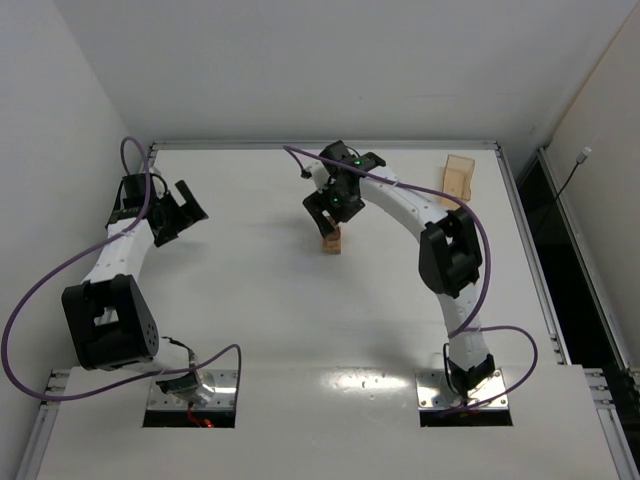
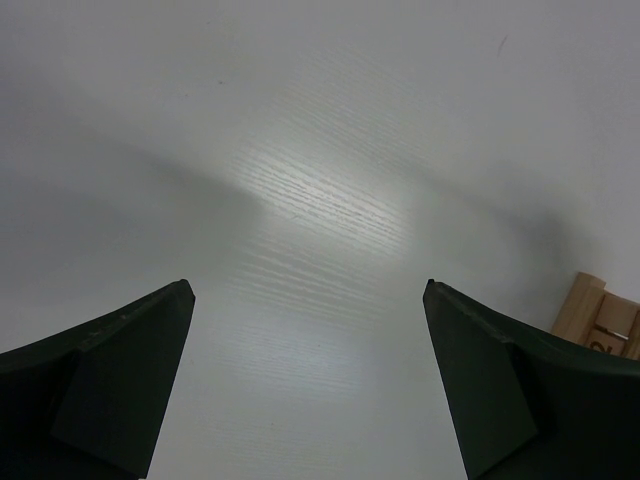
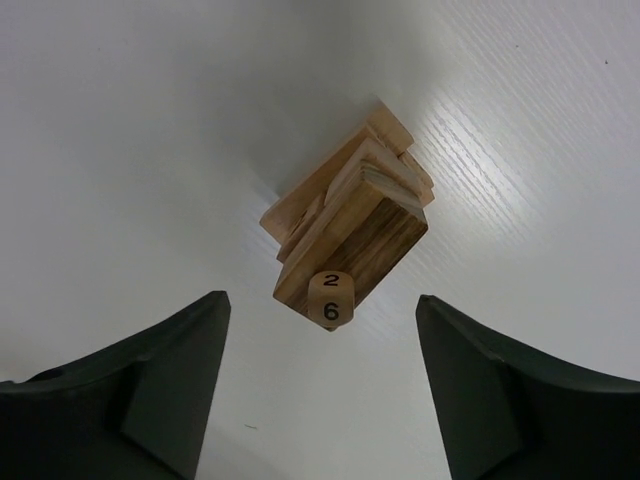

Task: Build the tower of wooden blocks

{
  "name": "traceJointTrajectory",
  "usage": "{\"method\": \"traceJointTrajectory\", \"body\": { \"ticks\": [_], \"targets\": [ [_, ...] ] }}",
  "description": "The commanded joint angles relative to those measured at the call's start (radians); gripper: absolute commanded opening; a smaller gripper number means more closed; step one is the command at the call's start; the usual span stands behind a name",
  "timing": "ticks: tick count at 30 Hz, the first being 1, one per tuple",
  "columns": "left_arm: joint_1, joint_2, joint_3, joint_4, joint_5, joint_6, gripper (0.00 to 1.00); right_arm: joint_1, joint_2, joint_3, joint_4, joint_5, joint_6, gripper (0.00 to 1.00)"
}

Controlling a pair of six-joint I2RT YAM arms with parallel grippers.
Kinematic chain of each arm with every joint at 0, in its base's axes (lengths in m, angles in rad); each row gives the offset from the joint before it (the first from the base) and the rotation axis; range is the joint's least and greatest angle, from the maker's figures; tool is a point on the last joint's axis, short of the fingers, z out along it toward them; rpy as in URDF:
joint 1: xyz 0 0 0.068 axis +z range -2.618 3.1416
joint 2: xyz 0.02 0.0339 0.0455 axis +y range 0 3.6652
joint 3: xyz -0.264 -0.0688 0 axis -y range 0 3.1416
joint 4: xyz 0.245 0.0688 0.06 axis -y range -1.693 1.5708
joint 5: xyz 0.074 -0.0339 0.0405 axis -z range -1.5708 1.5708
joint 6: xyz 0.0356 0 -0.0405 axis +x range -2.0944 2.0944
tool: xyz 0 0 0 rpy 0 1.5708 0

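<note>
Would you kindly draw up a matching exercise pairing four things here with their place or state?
Things: 1 tower; 2 die; 3 amber box; 4 left gripper.
Places or states: A far right corner of the table; B open, near the left edge; C under the open right gripper; D atop the tower, showing 2 and 6.
Pairs: 1-C; 2-D; 3-A; 4-B.

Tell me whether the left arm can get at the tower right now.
Probably, but only from the side. The right gripper hangs open right over the tower, closing off the top. The left gripper sits open far to the left, with nothing visible between it and the tower.
</note>
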Motion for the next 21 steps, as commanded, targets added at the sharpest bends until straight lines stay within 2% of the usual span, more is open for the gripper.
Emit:
{"method": "traceJointTrajectory", "body": {
  "ticks": [1, 4, 7, 8, 10, 14, 16, 21],
  "targets": [
    [0.005, -0.014, 0.015, 0.029, 0.013, 0.011, 0.99, -0.006, -0.068, 0.039, 0.047, -0.022, -0.002, 0.74],
    [-0.016, -0.032, 0.001, 0.029, 0.003, 0.02, 0.99, -0.006, -0.175, 0.004, 0.101, -0.042, -0.002, 0.79],
    [-0.04, -0.075, -0.04, 0.038, -0.019, 0.066, 0.99, -0.015, -0.325, -0.207, 0.274, -0.007, 0.007, 0.81],
    [-0.041, -0.075, -0.056, 0.038, -0.019, 0.086, 0.99, -0.015, -0.421, -0.252, 0.314, 0.017, 0.007, 0.81],
    [-0.054, -0.099, -0.065, 0.038, -0.034, 0.121, 0.99, -0.024, -0.49, -0.356, 0.355, 0.103, 0.007, 0.81],
    [-0.073, -0.1, -0.074, 0.029, -0.101, 0.185, 0.99, -0.148, -0.608, -0.542, 0.383, 0.11, 0.063, 0.81],
    [-0.085, -0.1, -0.083, 0.029, -0.125, 0.198, 0.99, -0.185, -0.703, -0.675, 0.429, 0.119, 0.063, 0.81],
    [-0.085, -0.064, -0.108, 0.032, -0.149, 0.227, 0.99, -0.315, -0.792, -0.893, 0.496, 0.059, 0.012, 0.81]
  ]
}}
